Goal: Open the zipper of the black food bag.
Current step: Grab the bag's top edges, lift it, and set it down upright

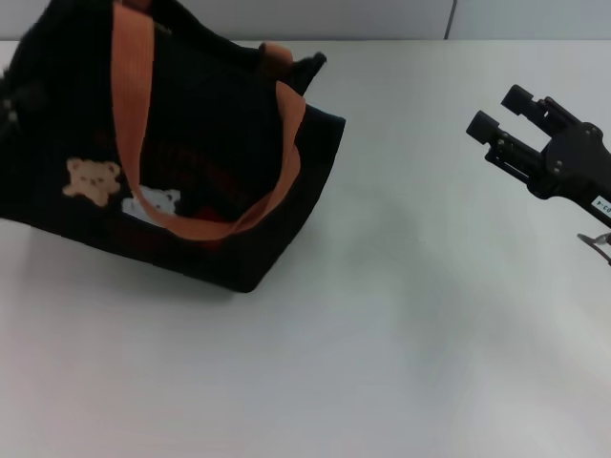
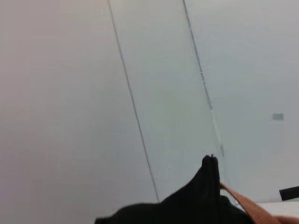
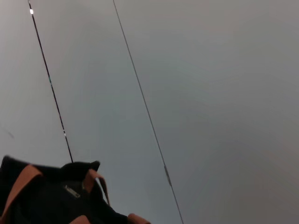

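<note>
The black food bag [image 1: 191, 143] stands on the white table at the far left, with orange-brown handles [image 1: 134, 105] and bear patches [image 1: 93, 179] on its near side. Its raised end corner [image 2: 210, 170] shows close in the left wrist view. In the right wrist view the bag [image 3: 51, 200] sits low, and a slim silver tab of the zipper [image 3: 72, 191] lies on its top. The zip line itself cannot be made out in the head view. My right gripper [image 1: 496, 110] hovers open at the right, well apart from the bag. My left gripper shows blurred at the left edge of the head view, at the bag.
The white table [image 1: 401, 334] stretches in front of and to the right of the bag. A pale panelled wall [image 1: 286, 19] runs along the table's far edge, just behind the bag.
</note>
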Available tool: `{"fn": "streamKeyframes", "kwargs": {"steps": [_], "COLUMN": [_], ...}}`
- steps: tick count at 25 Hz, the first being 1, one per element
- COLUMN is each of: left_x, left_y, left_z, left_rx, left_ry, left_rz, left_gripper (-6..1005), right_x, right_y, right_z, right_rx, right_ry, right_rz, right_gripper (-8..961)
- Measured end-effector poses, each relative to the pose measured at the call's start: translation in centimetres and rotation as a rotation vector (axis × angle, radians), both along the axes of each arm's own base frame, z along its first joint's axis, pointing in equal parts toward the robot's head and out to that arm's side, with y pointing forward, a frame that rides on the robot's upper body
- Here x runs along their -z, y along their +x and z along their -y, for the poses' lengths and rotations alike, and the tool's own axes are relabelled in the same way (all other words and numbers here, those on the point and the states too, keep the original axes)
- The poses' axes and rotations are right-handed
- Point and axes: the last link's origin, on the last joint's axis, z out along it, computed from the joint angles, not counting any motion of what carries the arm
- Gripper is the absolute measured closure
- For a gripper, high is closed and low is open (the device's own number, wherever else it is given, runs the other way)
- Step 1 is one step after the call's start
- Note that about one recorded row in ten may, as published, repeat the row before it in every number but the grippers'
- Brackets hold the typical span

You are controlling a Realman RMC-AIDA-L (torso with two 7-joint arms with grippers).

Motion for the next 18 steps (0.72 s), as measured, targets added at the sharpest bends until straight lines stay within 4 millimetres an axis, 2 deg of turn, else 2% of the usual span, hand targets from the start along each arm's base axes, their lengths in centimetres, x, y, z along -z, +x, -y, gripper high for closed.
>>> {"fn": "streamKeyframes", "kwargs": {"steps": [1, 10, 11, 14, 18], "left_x": [0.0, -1.6, -1.6, -1.2, 0.2], "left_y": [0.0, 5.7, 6.8, 7.7, 9.1], "left_z": [0.0, -1.5, -1.6, -1.7, -1.7], "left_rx": [0.000, 0.163, 0.198, 0.224, 0.293], "left_ry": [0.000, -0.054, -0.068, -0.092, -0.149], "left_rz": [0.000, -0.238, -0.284, -0.306, -0.315], "left_gripper": [890, 890, 890, 890, 889], "right_x": [0.0, -0.1, 0.0, 0.2, 0.4], "right_y": [0.0, -0.1, -0.1, -0.2, -0.1], "right_z": [0.1, 0.3, 0.4, 0.5, 0.7], "right_rx": [0.001, 0.003, 0.004, 0.007, 0.014], "right_ry": [-0.002, 0.014, 0.011, 0.004, 0.000], "right_rz": [-0.002, -0.041, -0.046, -0.054, -0.060], "right_gripper": [270, 274, 274, 275, 277]}}
